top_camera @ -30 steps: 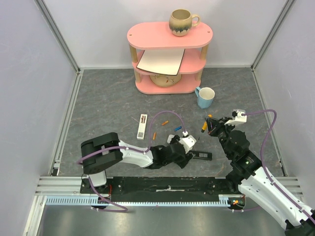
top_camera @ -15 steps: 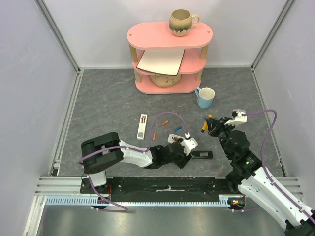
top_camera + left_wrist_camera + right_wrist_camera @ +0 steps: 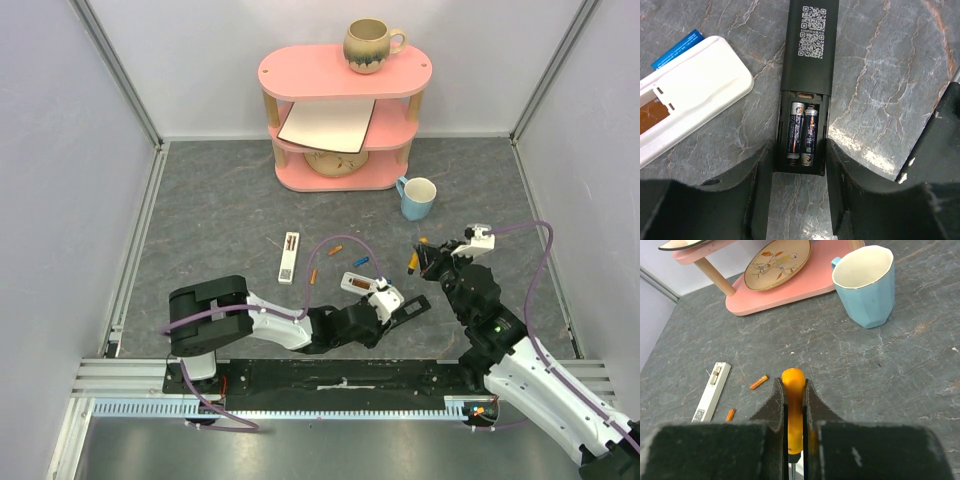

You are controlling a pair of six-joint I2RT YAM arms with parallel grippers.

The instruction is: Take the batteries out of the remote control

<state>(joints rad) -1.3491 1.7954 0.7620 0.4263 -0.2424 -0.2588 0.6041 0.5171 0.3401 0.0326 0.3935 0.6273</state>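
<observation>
The black remote (image 3: 807, 60) lies back up with its cover off. Two batteries (image 3: 802, 132) sit side by side in its open compartment. My left gripper (image 3: 800, 152) is shut on the compartment end of the black remote, one finger (image 3: 757, 175) on each side. In the top view the left gripper (image 3: 398, 305) holds the black remote (image 3: 412, 308) at an angle. My right gripper (image 3: 793, 390) is shut on the orange-handled screwdriver (image 3: 792, 410), behind the remote in the top view (image 3: 428, 262). Loose orange batteries (image 3: 758, 382) and a blue battery (image 3: 677, 48) lie on the table.
A white remote (image 3: 690, 95) with an open compartment lies just left of the black one. A second white remote (image 3: 289, 257) lies farther left. A blue mug (image 3: 418, 197) stands at the back right. A pink shelf (image 3: 340, 120) holds a plate, a board and a brown mug.
My left gripper has closed in on the black remote's end and swung it from lying level across the view to slanting up to the right. The right arm shifted slightly.
</observation>
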